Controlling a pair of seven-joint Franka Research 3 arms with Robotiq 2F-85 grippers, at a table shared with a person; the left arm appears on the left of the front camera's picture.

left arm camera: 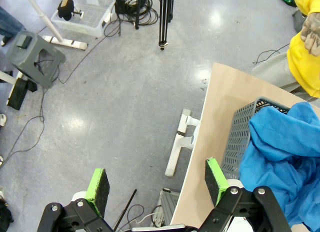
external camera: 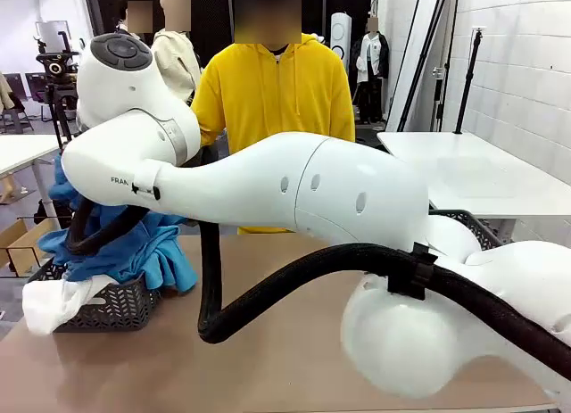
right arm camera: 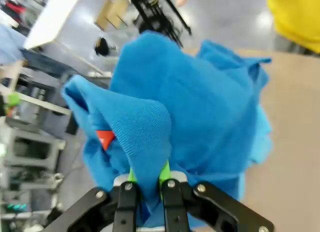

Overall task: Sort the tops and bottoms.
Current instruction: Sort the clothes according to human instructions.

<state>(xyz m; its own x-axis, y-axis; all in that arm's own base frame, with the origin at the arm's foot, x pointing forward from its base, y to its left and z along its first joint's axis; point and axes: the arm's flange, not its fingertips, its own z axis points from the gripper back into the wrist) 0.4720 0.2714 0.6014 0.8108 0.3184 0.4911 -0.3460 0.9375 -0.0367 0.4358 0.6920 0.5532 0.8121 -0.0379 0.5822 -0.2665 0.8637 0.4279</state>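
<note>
Tan table under a dark mesh basket at its left end, blue garment heaped over it, white cloth spilling out. Right gripper pinched on blue fabric; left gripper spread wide, holding nothing, above grey floor beside the basket.

Tan table with a dark mesh basket at its left edge.

Blue garment over the left basket
</note>
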